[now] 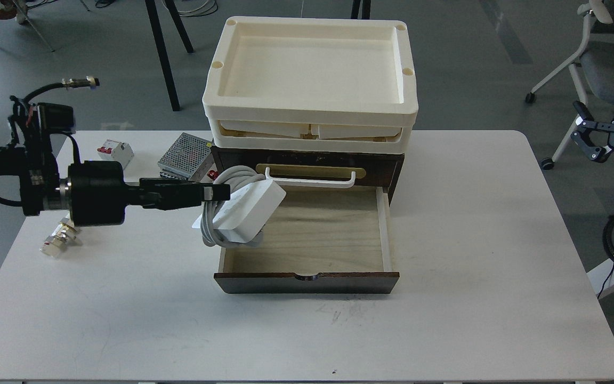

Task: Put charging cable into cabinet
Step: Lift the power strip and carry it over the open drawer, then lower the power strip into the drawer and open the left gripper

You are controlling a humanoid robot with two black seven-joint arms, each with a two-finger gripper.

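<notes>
The fingers of the left gripper (216, 193) pinch the charging cable (245, 210) by its wrapped cord, on the side of it that faces the arm. The white block hangs tilted in the air, just past the fingertips, over the left end of the open drawer (333, 229). Its long side runs slantwise, from low near the drawer's left wall up toward the white handle (309, 178) of the cabinet (376, 160).

The drawer is pulled out and I see nothing lying in it. I think the next move needs the block to go a little to the right and down, so it lands on the pale wood inside. The loose loop of cord hangs over the drawer's left wall and could catch there.

The right gripper (587, 140) is far off to the right of the drawer, past the table (472, 320) edge, with its fingers spread and holding nothing. The left arm is much nearer.

Cream trays (309, 114) sit stacked on top of the cabinet. Left of the cabinet sit a silver mesh box (182, 154) and a small white switch box (115, 152).
</notes>
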